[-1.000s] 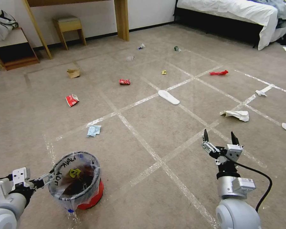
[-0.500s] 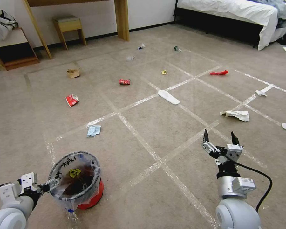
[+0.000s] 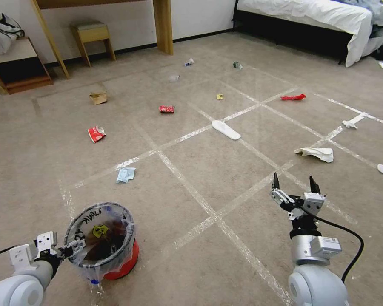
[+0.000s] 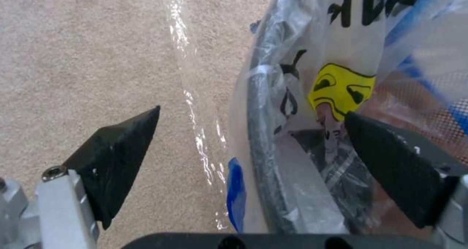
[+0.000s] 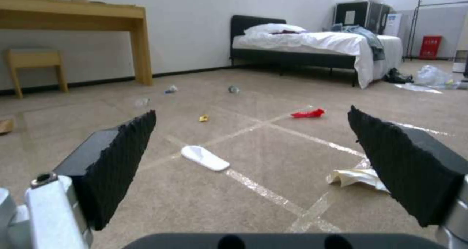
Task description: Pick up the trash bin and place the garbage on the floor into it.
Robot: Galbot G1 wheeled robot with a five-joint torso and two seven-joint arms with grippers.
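From the head view, we see the trash bin (image 3: 102, 240) standing on the floor (image 3: 208, 170), low on our left side. Our left gripper (image 3: 74, 247) is down at its rim. Our left arm reaches in low from the side, slanting down toward the rim. Our right gripper (image 3: 294, 186) hangs in the air on our right side, pointing forward, with jaws wide open and nothing in them. The garbage is spread out ahead: a blue mask (image 3: 126, 174) near the bin, a red wrapper (image 3: 96, 133), a crushed red can (image 3: 166, 109), a brown paper bag (image 3: 98, 97) and a white crumpled paper (image 3: 315, 153). A white slipper (image 3: 225, 129) lies between them.

From the left wrist view, our left gripper (image 4: 251, 146) has its jaws wide open. One black fingertip (image 4: 122, 139) is outside over the carpet. The other is inside the bin, in front of the clear bag (image 4: 361, 29). The bin's dark rim (image 4: 258, 106) sits between them. Nothing is squeezed yet.

We think the jaws could pinch only the slippery bag and miss the rim. Then the bag could pull out, or the bin could tip and spill.

From the right wrist view, our right gripper (image 5: 251, 150) is open and empty, looking at the slipper (image 5: 204, 157) and a red wrapper (image 5: 308, 113).
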